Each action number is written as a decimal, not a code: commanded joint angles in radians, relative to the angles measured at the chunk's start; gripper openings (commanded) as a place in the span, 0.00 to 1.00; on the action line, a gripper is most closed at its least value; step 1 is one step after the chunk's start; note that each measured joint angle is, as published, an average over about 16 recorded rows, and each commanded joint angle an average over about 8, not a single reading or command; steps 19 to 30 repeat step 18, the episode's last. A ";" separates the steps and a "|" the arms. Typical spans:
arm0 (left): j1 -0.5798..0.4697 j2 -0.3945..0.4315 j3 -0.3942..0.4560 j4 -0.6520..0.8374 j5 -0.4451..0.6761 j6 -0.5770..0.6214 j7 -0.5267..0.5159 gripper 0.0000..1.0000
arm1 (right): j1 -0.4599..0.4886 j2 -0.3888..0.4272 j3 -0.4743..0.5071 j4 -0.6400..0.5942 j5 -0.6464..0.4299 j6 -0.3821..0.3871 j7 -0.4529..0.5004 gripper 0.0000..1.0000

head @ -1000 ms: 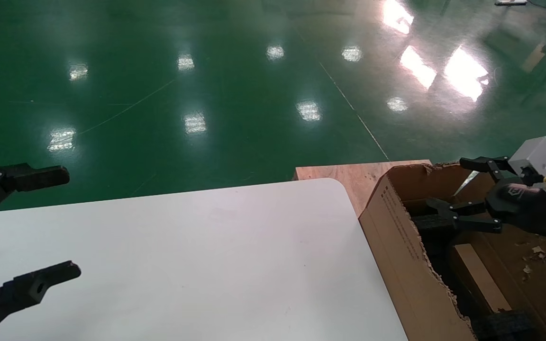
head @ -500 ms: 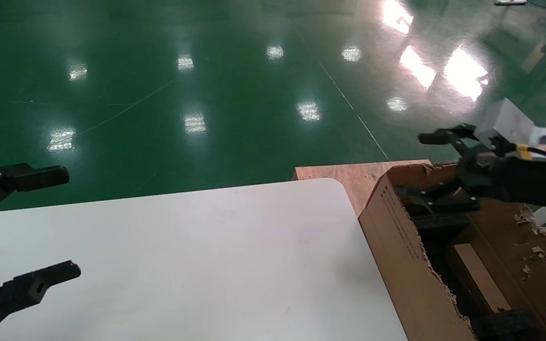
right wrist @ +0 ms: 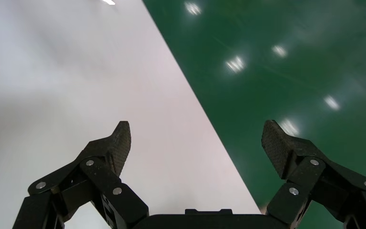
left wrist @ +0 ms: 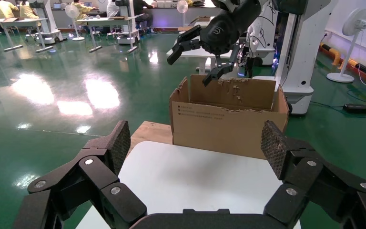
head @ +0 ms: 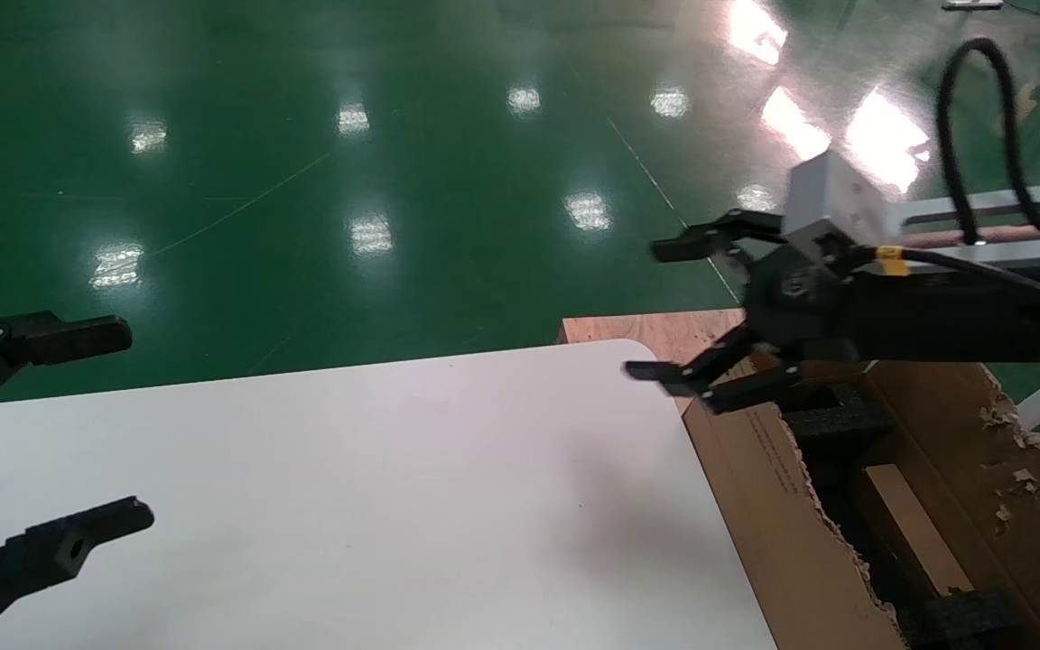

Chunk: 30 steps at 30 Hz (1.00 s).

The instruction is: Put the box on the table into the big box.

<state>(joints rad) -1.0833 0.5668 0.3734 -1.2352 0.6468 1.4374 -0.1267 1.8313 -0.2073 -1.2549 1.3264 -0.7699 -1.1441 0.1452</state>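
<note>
The glossy dark green floor fills the far half of the head view, and in front of it lies the flat white smooth table with a rounded far-right corner. Just beside the table's right edge stands the large brown corrugated big box with ragged torn rims and small black print down its near side; a flat light plywood board shows behind the table corner, next to the carton. Inside the carton lies the small rectangular pinkish-brown box, flat on the bottom with its long axis running from the carton's far side toward the robot, between black foam pieces at its far end and another at its near end. The right gripper hangs in the air over the table's far-right corner and the carton's near wall, its fingers spread wide and empty, pointing toward the robot's left. The left gripper sits parked over the table's left edge, fingers also apart with nothing between them. The left wrist view shows the carton's printed outer wall from across the table, but not its contents; the right wrist view shows only table and floor.
</note>
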 commanded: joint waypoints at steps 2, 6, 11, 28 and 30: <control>0.000 0.000 0.000 0.000 0.000 0.000 0.000 1.00 | -0.077 -0.041 0.100 -0.004 0.004 -0.036 0.004 1.00; 0.000 0.000 0.000 0.000 0.000 0.000 0.000 1.00 | -0.180 -0.096 0.232 -0.010 0.009 -0.084 0.010 1.00; 0.000 0.000 0.000 0.000 0.000 0.000 0.000 1.00 | -0.309 -0.165 0.398 -0.017 0.016 -0.143 0.017 1.00; 0.000 0.000 0.000 0.000 0.000 0.000 0.000 1.00 | -0.451 -0.241 0.581 -0.025 0.023 -0.209 0.025 1.00; 0.000 0.000 0.000 0.000 0.000 0.000 0.000 1.00 | -0.451 -0.241 0.581 -0.025 0.023 -0.209 0.025 1.00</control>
